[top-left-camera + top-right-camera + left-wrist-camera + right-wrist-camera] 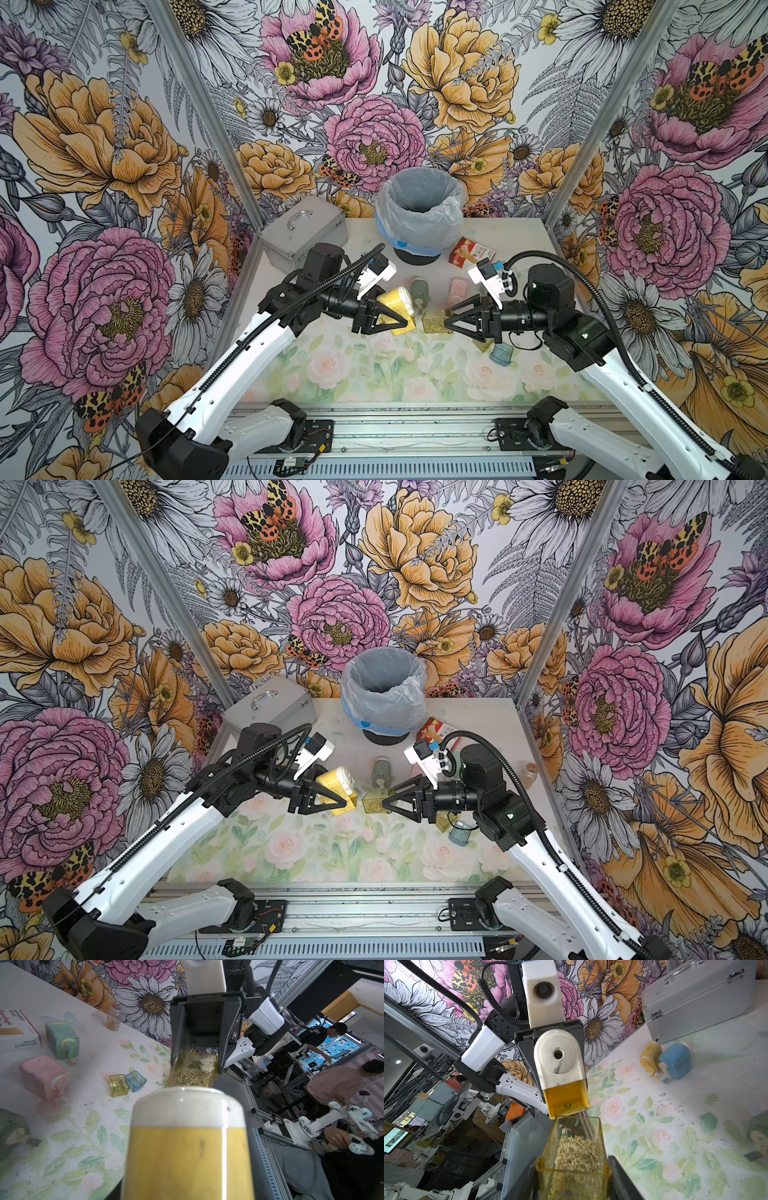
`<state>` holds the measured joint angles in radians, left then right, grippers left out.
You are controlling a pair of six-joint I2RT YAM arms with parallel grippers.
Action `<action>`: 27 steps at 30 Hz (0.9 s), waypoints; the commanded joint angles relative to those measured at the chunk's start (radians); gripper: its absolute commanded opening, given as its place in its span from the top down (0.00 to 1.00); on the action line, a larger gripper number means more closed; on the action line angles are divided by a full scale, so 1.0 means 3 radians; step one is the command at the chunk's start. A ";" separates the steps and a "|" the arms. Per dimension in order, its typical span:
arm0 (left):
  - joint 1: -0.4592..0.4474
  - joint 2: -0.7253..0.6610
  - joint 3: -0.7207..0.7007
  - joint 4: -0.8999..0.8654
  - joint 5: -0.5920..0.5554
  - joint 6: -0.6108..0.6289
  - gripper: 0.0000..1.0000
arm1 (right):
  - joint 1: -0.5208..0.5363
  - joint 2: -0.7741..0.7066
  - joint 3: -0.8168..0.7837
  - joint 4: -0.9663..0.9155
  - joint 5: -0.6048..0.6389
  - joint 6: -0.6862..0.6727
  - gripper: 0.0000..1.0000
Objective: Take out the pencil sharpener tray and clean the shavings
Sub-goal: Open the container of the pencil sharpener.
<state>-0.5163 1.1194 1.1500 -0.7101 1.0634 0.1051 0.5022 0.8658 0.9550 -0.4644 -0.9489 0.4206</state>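
Well, looks done with the pull-out part, judging by the gap. Pinching the tray [435,322], a clear yellow one, between the closed-in fingers of the right gripper [446,323], held up off the table in front of the bin [415,237]. Gripping the yellow sharpener [397,301] the same way in the left gripper [406,323], also in front of the bin but over toward the left arm's side. Loaded with the shavings [577,1151], that tray, open side up. Lying long axis aimed from the right fingers across at the sharpener's empty slot, just clear of it, so running sideways past the bin rather than toward it. Straight back from the right fingers to get to the bin, passing above the green sharpener [419,291] down between tray and bin. Clearly the right arm's move, since already holding the load. Probably best carried level, then tipped over the rim. Worth watching for spills along the way
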 commanded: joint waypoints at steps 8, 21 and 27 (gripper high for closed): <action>0.0086 0.0106 0.0100 0.0118 -0.1207 -0.0284 1.00 | -0.0022 -0.0053 0.0079 -0.0003 0.0229 -0.0026 0.74; 0.0026 0.0025 -0.0135 0.0343 -0.3142 -0.0995 1.00 | -0.0027 0.0098 0.0184 0.0004 0.0425 -0.0126 0.75; -0.0109 0.0197 -0.0177 0.0460 -0.3873 -0.1165 1.00 | -0.0035 0.0221 0.0321 0.0006 0.0562 -0.0138 0.76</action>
<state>-0.5327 1.1610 1.1027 -0.6445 0.0814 -0.1936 0.5022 0.9218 1.0080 -0.4755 -0.8146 0.3985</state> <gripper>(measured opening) 0.499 0.488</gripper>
